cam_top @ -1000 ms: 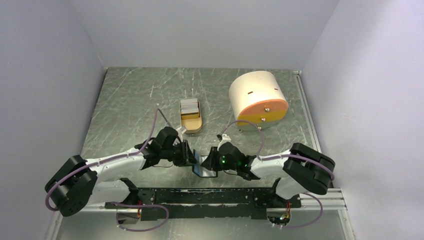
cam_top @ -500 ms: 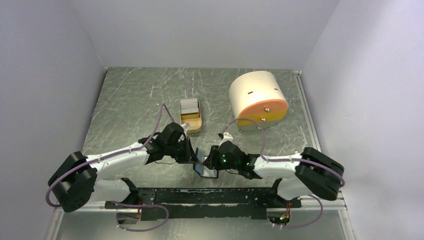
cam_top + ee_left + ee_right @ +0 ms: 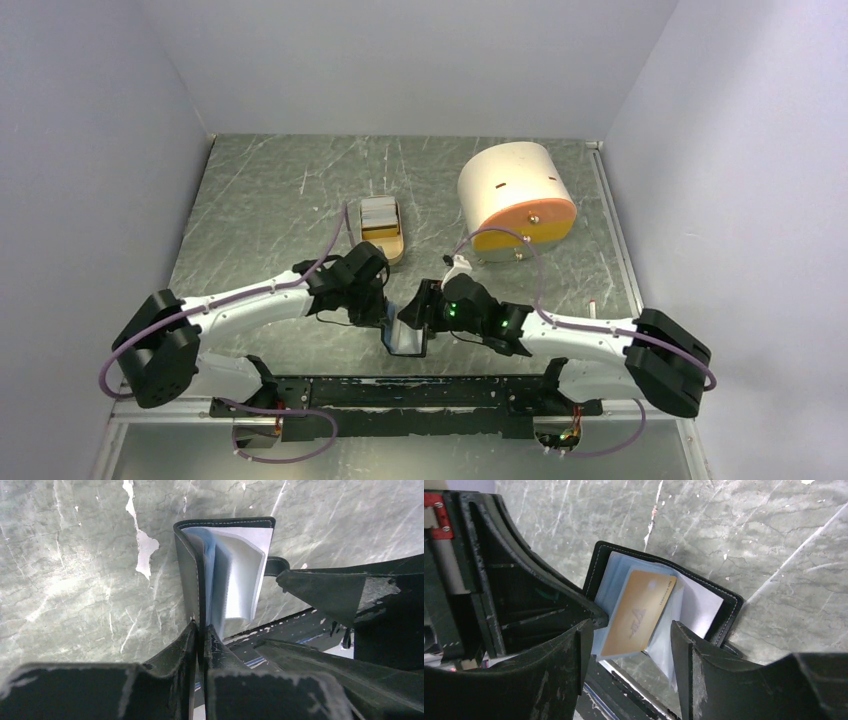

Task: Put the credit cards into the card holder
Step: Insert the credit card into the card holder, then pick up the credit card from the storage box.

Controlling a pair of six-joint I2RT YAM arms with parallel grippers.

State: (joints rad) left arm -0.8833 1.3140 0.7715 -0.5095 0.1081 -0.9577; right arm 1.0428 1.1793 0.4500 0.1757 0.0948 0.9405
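here, the card holder [image 3: 407,340] was at the near edge of the desk [image 3: 260,200], between the two arms, and it was opened like a book. the left end effector [image 3: 200,630] was clenched on one black cover of it, the two fingers pressed together on the edge of that cover. from the left wrist view the blue-grey and white inner pockets spread to the right of the held cover. i could not tell whether the holder touched the desk or was lifted a little over it. the right end effector [image 3: 631,630] was released, its fingers standing apart on both sides of a yellow-orange card [image 3: 639,612]. this card lay tilted on the inner pockets of the holder, its lower end pointing to the right end effector, and neither finger seemed to press it. how deep it sat in a pocket i could not see well. farther on the desk, behind the left end effector, stood the tan tray [image 3: 383,262], with more cards [image 3: 377,210] lying inside it, a whitish one on top. to the right of the tray, well apart from the holder, lay the big cream cylinder [image 3: 515,195] with its orange face turned to the arms.
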